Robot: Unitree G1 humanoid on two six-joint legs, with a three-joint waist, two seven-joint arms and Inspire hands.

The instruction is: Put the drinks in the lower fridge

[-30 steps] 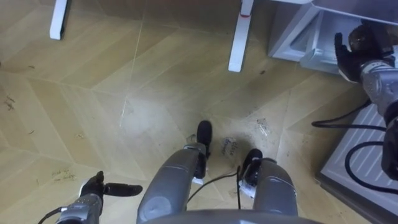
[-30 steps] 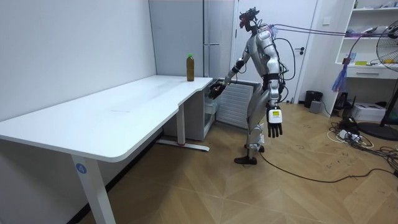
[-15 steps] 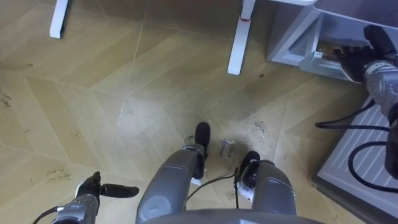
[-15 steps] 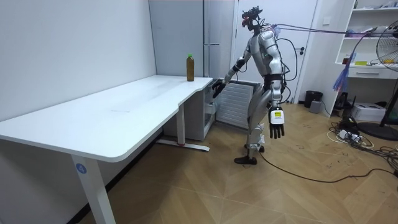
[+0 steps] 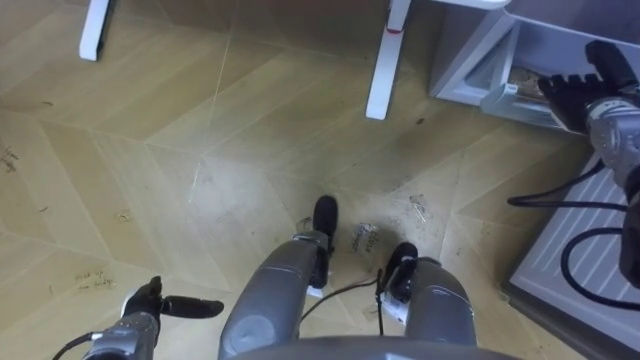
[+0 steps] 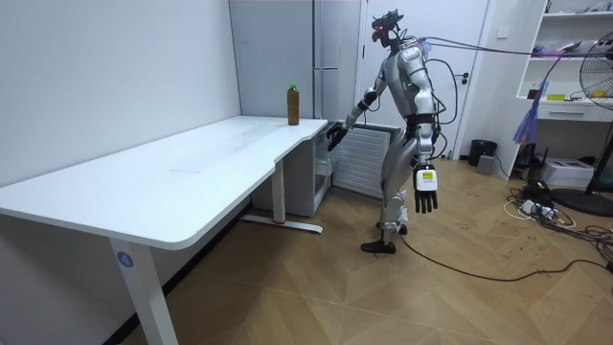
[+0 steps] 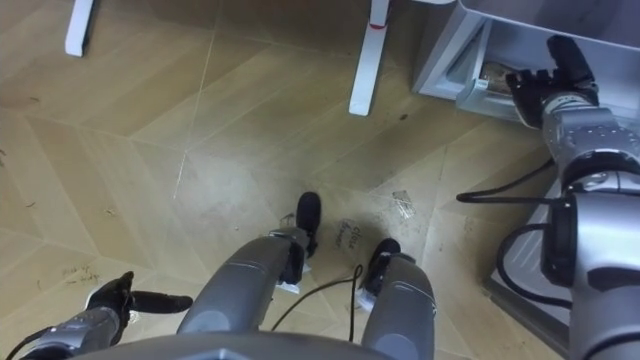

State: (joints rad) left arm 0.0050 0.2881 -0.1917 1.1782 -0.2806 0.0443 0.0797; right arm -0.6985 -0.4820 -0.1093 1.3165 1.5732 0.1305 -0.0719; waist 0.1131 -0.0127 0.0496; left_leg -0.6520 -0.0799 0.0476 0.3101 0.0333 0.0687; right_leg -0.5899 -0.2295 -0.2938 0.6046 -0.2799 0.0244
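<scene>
One bottle [image 6: 293, 103] on the desk [image 6: 192, 158]; right hand [image 5: 578, 95] at fridge [image 5: 465, 65], left hand [image 5: 148, 303] low, fingers all straight.

Wood-plank floor [image 5: 140, 170] with a soft sheen (scuffed in spots); desk [image 6: 182, 168] top smooth, matt white.
</scene>
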